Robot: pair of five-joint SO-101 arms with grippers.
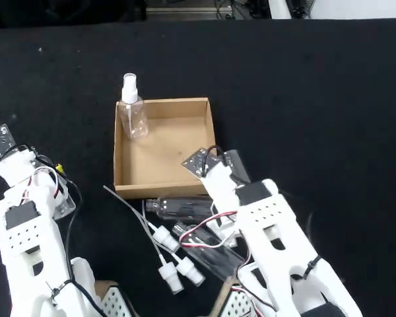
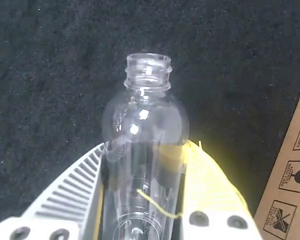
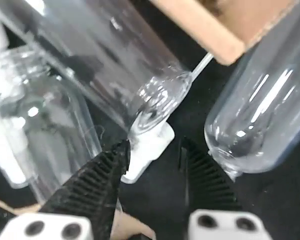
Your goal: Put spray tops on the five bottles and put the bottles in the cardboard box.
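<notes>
Between the left jaws, closed on its body, sits an uncapped clear bottle [image 2: 142, 135], its base cut off from sight; the cardboard box [image 2: 290, 180] is just beside it. The right jaws gape apart over a white spray top [image 3: 147, 147] among lying bottles [image 3: 255, 110] just off the box's near wall. The right arm covers part of these, so their number is unclear. Loose spray tops [image 1: 175, 261] lie toward the bench's front edge. One topped bottle [image 1: 132, 109] stands in the box's far-left corner.

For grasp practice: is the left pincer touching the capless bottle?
Touching: in the left wrist view, the left pincer presses the bottle from both sides.
</notes>
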